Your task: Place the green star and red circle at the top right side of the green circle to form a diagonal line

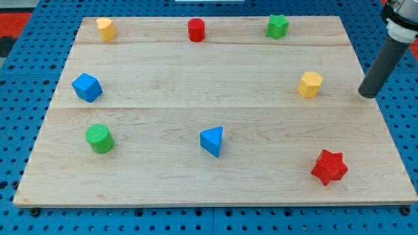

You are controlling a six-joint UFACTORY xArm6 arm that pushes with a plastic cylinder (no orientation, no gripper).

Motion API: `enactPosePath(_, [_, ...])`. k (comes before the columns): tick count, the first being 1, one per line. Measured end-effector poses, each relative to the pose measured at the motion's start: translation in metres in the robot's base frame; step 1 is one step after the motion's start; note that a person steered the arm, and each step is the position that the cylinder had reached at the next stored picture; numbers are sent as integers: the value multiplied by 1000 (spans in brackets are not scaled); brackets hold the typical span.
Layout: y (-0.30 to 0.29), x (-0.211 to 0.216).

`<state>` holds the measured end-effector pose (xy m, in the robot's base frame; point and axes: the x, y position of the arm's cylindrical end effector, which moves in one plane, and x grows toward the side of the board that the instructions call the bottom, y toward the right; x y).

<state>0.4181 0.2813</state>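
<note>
My tip [369, 96] stands at the view's right edge of the wooden bench [215, 176], about midway up, touching no block; the rod rises from it toward the view's top right. There are no fingers on this arm, only the bare rod, so nothing is clamped or held. The nearest block is the yellow hexagon [310, 84], just to the view's left of my tip with a gap between them. The green star [277, 26] sits near the view's top edge, right of centre, well above and to the left of my tip. The red circle [196, 30], a short cylinder, stands along the same top edge, near the middle, well apart from the green star. The green circle [99, 138] lies far off at the view's lower left, well apart from both. A second yellow block [105, 29], its shape hard to make out, sits at the top left; a blue cube [86, 87] lies at the left, above the green circle. A blue triangle [212, 141] lies near the centre bottom, and a red star [328, 167] at the lower right.
</note>
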Motion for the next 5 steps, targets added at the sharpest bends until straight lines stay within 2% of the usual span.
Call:
enactPosePath(2, [-11, -115])
enactPosePath(3, [-50, -129])
enactPosePath(4, [-122, -97])
enactPosePath(5, [-112, -93])
